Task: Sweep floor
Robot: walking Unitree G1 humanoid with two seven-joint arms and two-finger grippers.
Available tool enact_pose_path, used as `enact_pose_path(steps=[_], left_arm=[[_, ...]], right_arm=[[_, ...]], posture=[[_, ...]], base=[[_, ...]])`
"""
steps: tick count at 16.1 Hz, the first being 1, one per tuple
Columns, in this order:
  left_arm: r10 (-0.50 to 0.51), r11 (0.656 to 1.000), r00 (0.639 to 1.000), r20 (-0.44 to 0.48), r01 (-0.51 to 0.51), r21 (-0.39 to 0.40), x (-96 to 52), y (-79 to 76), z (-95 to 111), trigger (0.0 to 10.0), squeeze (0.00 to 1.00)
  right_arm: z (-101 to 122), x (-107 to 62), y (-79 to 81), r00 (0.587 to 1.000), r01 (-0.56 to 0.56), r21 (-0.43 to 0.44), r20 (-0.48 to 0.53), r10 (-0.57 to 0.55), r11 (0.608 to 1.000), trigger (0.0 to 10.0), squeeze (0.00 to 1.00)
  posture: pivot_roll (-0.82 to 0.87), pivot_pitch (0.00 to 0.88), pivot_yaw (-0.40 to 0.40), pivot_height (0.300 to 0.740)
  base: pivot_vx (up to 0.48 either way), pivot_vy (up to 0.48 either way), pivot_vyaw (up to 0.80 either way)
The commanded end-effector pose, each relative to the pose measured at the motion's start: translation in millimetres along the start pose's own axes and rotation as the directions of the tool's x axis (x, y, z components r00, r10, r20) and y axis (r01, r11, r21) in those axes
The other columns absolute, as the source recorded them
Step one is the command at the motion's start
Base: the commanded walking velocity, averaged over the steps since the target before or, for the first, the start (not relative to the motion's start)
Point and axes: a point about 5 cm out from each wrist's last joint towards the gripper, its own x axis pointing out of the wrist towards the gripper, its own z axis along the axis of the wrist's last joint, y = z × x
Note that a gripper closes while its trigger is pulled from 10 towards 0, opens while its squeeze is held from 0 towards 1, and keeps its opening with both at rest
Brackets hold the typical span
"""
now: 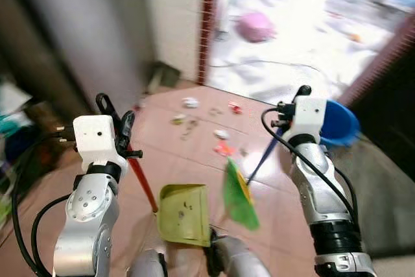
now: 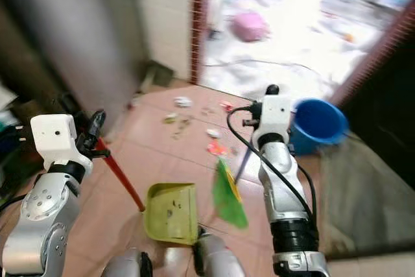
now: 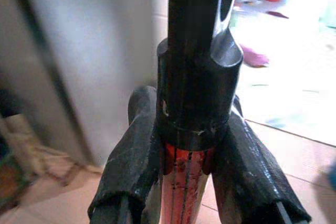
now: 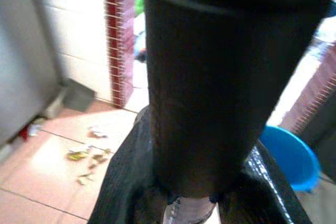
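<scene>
A yellow-green dustpan [image 1: 185, 213] rests on the reddish tile floor just ahead of me. Its red handle [image 1: 142, 183] rises to my left gripper [image 1: 123, 131], which is shut on it; the fingers [image 3: 131, 161] clamp the red shaft [image 3: 184, 182] under a black cap. My right gripper [image 1: 295, 98] is shut on the broom's blue handle [image 1: 262, 157]. The green bristle head [image 1: 238, 196] hangs tilted beside the pan's right edge. Scattered litter [image 1: 224, 141] lies on the tiles beyond the pan.
A blue bucket [image 1: 340, 124] stands at the right by the doorway. A red brick door post [image 1: 209, 24] and a tiled wall are ahead, with a grey door [image 1: 84, 37] on the left. A pink object [image 1: 255, 26] lies on the bright floor beyond.
</scene>
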Motion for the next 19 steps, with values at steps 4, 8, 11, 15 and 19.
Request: enact_pose_path(steps=[4,8,11,15,19], left_arm=[[0.008,1.0,0.999,0.045,-0.009,0.009,-0.5,2.5,8.9,10.0,0.0],[0.018,1.0,0.999,0.048,-0.018,0.008,1.4,3.3,9.3,10.0,0.0],[0.003,1.0,0.999,0.052,-0.002,-0.007,0.0,4.0,10.0,10.0,0.0],[-0.005,1.0,0.998,0.055,0.005,-0.013,2.9,1.2,10.1,10.0,0.0],[-0.004,1.0,0.998,0.055,0.005,-0.017,2.7,1.5,9.4,10.0,0.0]], right_arm=[[25.6,1.0,19.8,0.99,-0.131,0.108,0.076,0.123,0.986,10.0,0.0],[59.3,5.1,30.6,0.965,-0.204,0.105,0.19,0.181,0.973,10.0,0.0],[77.6,6.0,24.1,0.949,-0.164,0.039,0.278,0.147,0.986,10.0,0.0],[95.4,5.6,12.0,0.925,-0.069,-0.118,0.364,0.108,0.991,10.0,0.0],[101.4,6.3,3.0,0.91,0.011,-0.191,0.409,0.069,0.982,10.0,0.0]], posture=[[0.05,0.135,-0.028,0.74],[0.05,0.134,-0.025,0.74],[0.04,0.134,-0.023,0.74],[0.03,0.131,-0.022,0.74],[0.03,0.129,-0.02,0.74]], base=[[0.0,0.0,-0.2],[0.0,0.0,0.0],[0.0,0.0,0.0],[0.284,0.0,0.0],[0.279,0.0,0.0]])
